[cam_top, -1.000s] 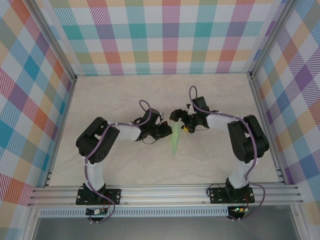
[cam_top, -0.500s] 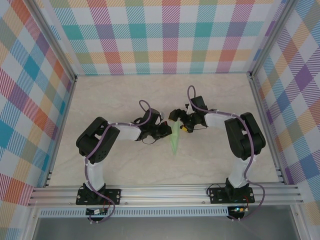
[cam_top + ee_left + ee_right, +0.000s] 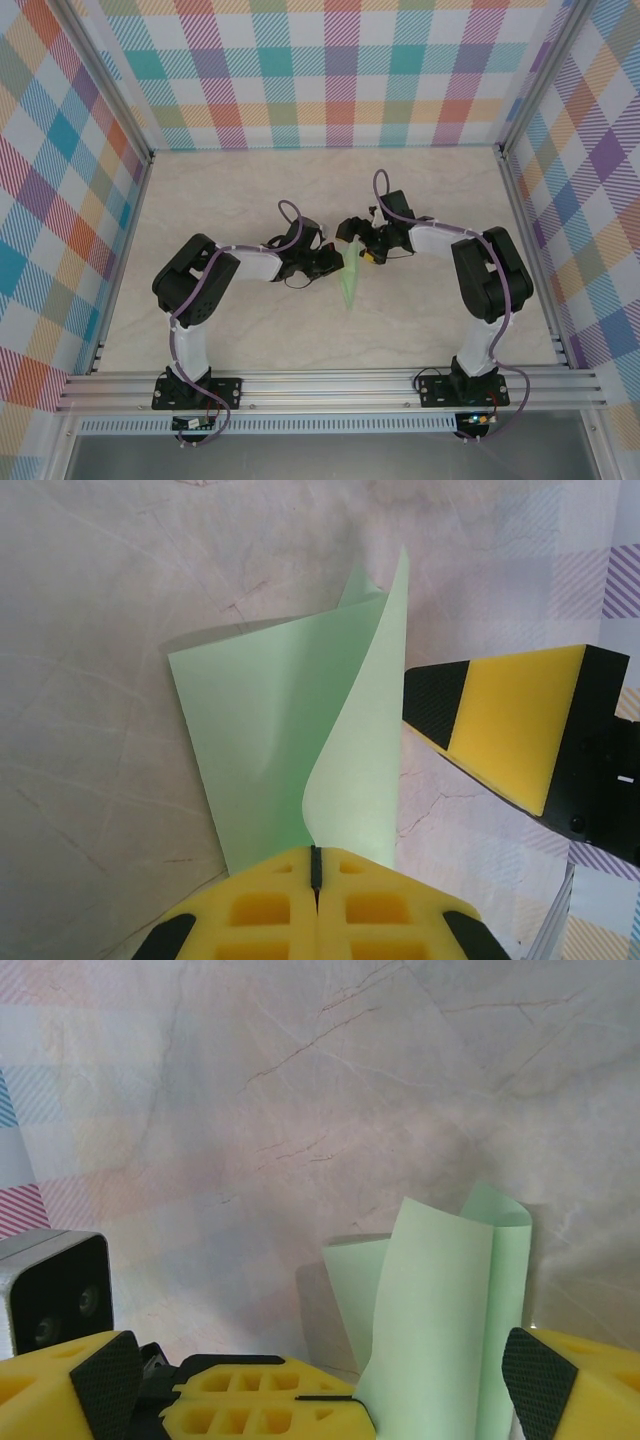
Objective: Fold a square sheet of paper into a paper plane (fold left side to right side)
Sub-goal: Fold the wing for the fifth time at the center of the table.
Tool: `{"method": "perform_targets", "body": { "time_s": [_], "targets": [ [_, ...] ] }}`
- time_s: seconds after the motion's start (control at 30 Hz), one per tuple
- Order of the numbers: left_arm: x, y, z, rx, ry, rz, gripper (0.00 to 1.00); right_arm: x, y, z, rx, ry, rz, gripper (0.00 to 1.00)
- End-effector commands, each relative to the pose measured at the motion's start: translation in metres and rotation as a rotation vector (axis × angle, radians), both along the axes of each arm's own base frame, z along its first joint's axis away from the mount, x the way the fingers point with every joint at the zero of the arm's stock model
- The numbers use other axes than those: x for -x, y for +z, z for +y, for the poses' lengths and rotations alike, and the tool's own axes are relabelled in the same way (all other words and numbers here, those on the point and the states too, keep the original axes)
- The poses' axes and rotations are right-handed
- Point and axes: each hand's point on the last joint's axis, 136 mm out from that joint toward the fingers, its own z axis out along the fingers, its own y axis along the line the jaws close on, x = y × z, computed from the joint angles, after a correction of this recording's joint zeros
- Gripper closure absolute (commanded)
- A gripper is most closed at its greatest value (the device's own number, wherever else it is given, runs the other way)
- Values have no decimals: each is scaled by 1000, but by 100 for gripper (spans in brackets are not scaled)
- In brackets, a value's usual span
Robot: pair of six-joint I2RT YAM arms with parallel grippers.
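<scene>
The paper plane [image 3: 349,282] is a narrow pale green dart lying mid-table, its sharp tip toward the near edge. In the left wrist view one flap of the paper [image 3: 355,770] curls up off the flat layer [image 3: 260,730]. My left gripper [image 3: 316,852] is shut on that flap's lower edge, and from above it [image 3: 333,262] sits at the paper's left side. My right gripper [image 3: 357,248] stands open at the paper's far end. Its fingers [image 3: 540,1375] straddle the raised flap [image 3: 435,1330] and the left gripper's yellow fingers [image 3: 260,1405].
The marble-patterned table [image 3: 250,200] is walled by checked panels on three sides. An aluminium rail [image 3: 330,385] runs along the near edge by the arm bases. One yellow right finger [image 3: 510,720] stands close beside the raised flap.
The right arm has shifted slightly to the left. The left gripper still holds the flap and the paper lies in the same place.
</scene>
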Motion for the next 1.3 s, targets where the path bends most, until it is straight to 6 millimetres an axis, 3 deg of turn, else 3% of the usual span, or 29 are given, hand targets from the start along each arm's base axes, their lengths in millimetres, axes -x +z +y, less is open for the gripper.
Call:
{"method": "perform_targets", "body": {
  "time_s": [0.0, 0.5, 1.03, 1.27],
  "targets": [
    [-6, -5, 4, -20, 3, -10, 100, -3, 11, 10, -24, 28, -20, 5],
    [-9, -7, 9, -59, 2, -29, 100, 8, -26, -2, 91, 17, 77, 4],
    [-11, -14, 6, -61, -8, -21, 100, 11, -31, 2, 93, 35, 88, 3],
    [-6, -22, 7, -55, -14, -1, 100, 8, -21, 4, 74, 41, 64, 2]
  ]
}}
